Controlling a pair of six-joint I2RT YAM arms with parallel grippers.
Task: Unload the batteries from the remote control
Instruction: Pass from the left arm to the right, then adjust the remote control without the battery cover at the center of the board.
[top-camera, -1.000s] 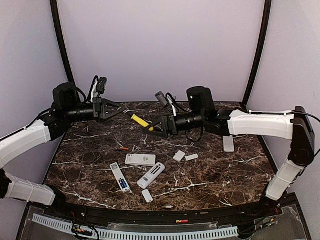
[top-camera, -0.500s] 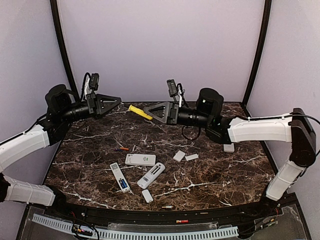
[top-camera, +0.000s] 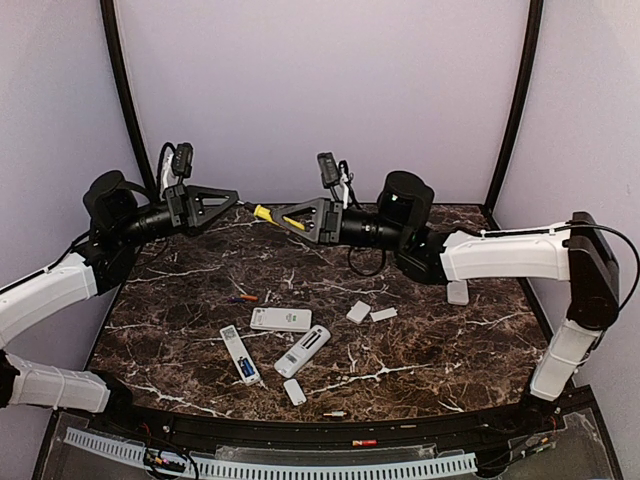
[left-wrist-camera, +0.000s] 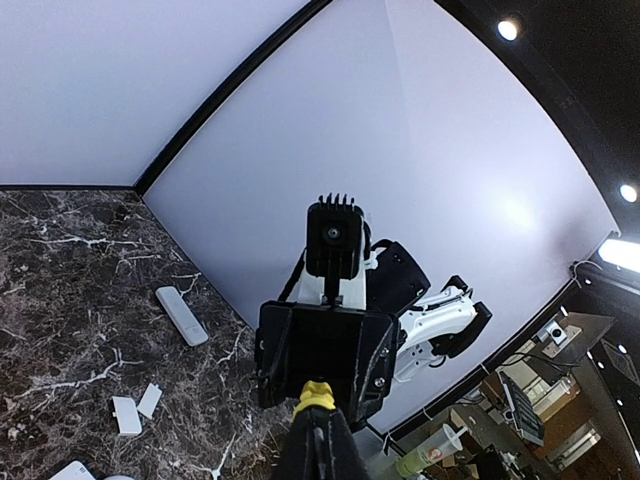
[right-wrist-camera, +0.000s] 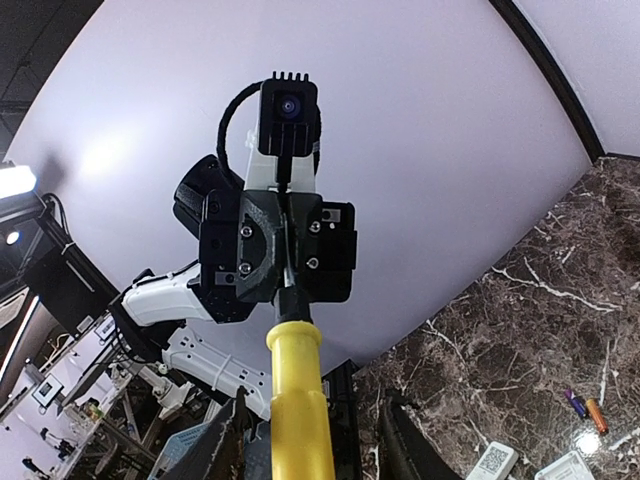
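A yellow-handled screwdriver (top-camera: 265, 213) hangs in the air between both arms at the back of the table. My left gripper (top-camera: 240, 200) (left-wrist-camera: 320, 445) is shut on its dark shaft (right-wrist-camera: 291, 297). My right gripper (top-camera: 292, 218) (right-wrist-camera: 305, 425) stands open around the yellow handle (right-wrist-camera: 300, 400), with a gap on each side. Down on the table, a remote control (top-camera: 239, 354) lies open with a blue battery (top-camera: 246, 367) inside. Two loose batteries (top-camera: 243, 297) (right-wrist-camera: 581, 406) lie left of centre. One more battery (top-camera: 335, 413) rests near the front edge.
Two more white remotes (top-camera: 281, 319) (top-camera: 302, 351) lie mid-table and another (top-camera: 457, 291) (left-wrist-camera: 182, 316) sits under the right arm. Small white covers (top-camera: 359, 312) (top-camera: 383, 314) (top-camera: 294, 391) are scattered around them. An orange battery (top-camera: 365, 441) lies on the front rail.
The left gripper lifted the screwdriver up toward the back. The right gripper swung left and slid over the yellow handle, and its jaws have narrowed.
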